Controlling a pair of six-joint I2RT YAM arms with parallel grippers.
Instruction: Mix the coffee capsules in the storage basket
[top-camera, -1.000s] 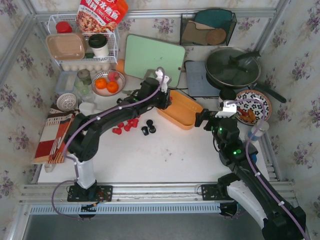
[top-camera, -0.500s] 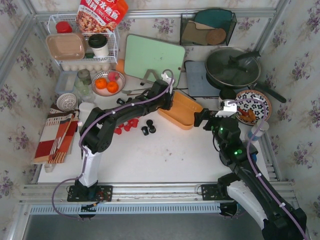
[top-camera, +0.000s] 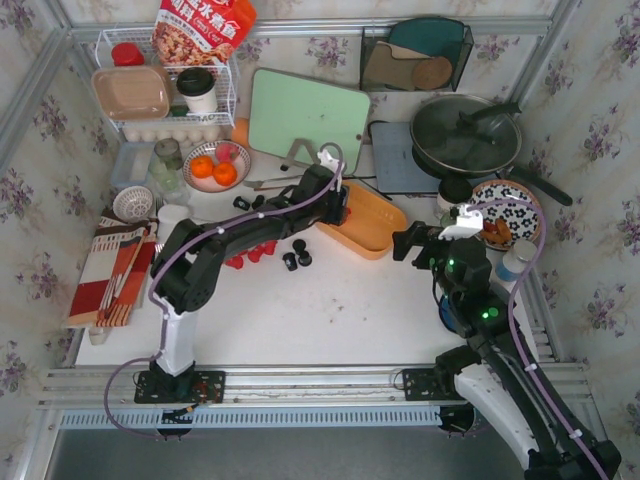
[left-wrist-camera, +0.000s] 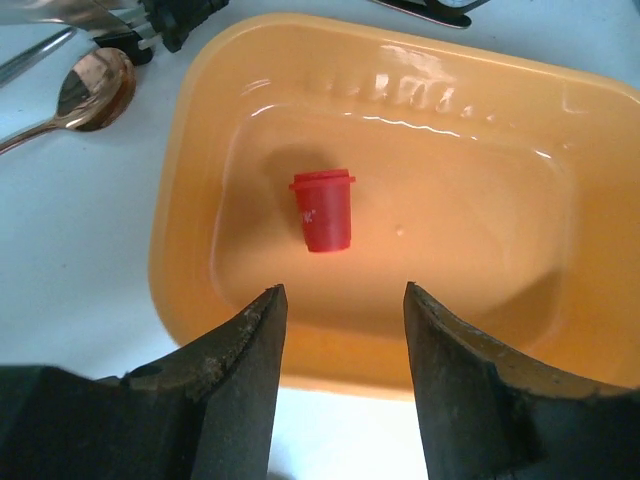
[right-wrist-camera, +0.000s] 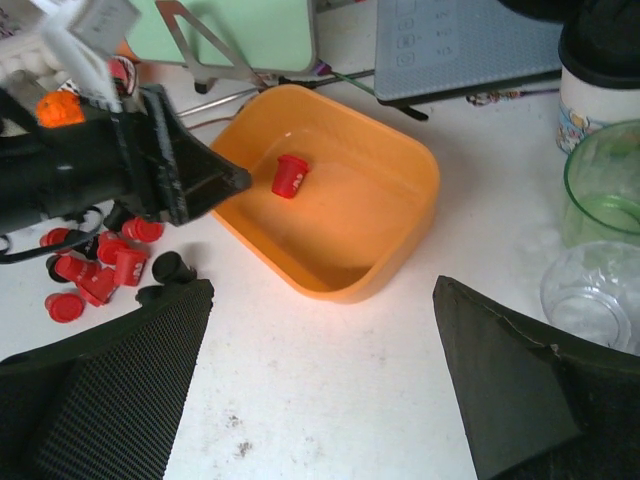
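orange plastic rectangular basket (left-wrist-camera: 185, 160) holds one glossy red cup-shaped capsule (left-wrist-camera: 322, 210), lying on its side. the left gripper (left-wrist-camera: 340, 300) hangs over the basket's rim, jaws parted, empty. the right gripper (right-wrist-camera: 318, 290) is spread wide, holding nothing, near the basket. other red capsules (top-camera: 255, 250) and perhaps three black ones (top-camera: 296, 254) lie loose on the white table (top-camera: 330, 310).

Only real lettering is on the red-orange bag (top-camera: 203, 25) sticking up at the back of the rack (top-camera: 228, 95): big white Chinese characters, maybe 水煮 in there, the rest is too small for me. The red capsule (left-wrist-camera: 323, 210) has 1 tiny white mark, unreadable. The grey panel (right-wrist-camera: 460, 45), well right of the rack, has printed key symbols, also illegible.
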